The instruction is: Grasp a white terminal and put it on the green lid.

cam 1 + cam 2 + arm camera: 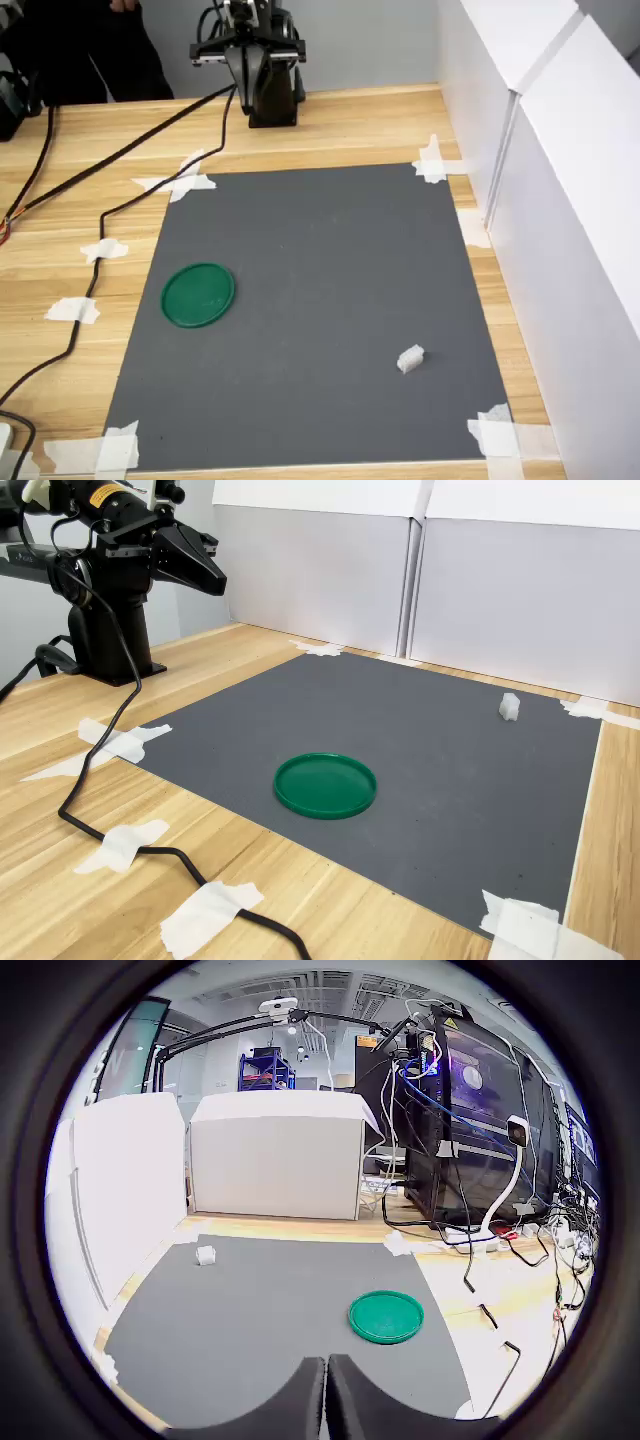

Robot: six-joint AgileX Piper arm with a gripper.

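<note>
Grey matting (320,300) covers the pale wooden worktop (360,125), fixed at its corners with white tape pieces (432,160). In the first exterior view the green lid (198,294) lies flat on the mat toward the first exterior view's left: a round dark-green disc with a raised rim, nothing on it. The white terminal (410,358) sits on the mat toward the first exterior view's right and nearer the camera, well apart from the lid. It is a tiny white blocky piece, roughly rectangular. The arm's black base (272,85) stands at the far edge of the worktop, and black cables (100,215) trail over the wood on the left. White panels (560,180) wall the right side.

In the wrist view the claw (325,1395) shows two dark fingertips (300,1400) pressed together with only a hairline seam between them, holding nothing. The lid (386,1316) and the terminal (205,1255) both rest on the mat, apart from the claw.

In the second exterior view the claw (205,565) hangs high above the worktop at the far left, clear of the mat. The lid (325,785) lies near the mat's near-left edge; the terminal (509,707) stands toward the far right, close to the white panels (520,590).
</note>
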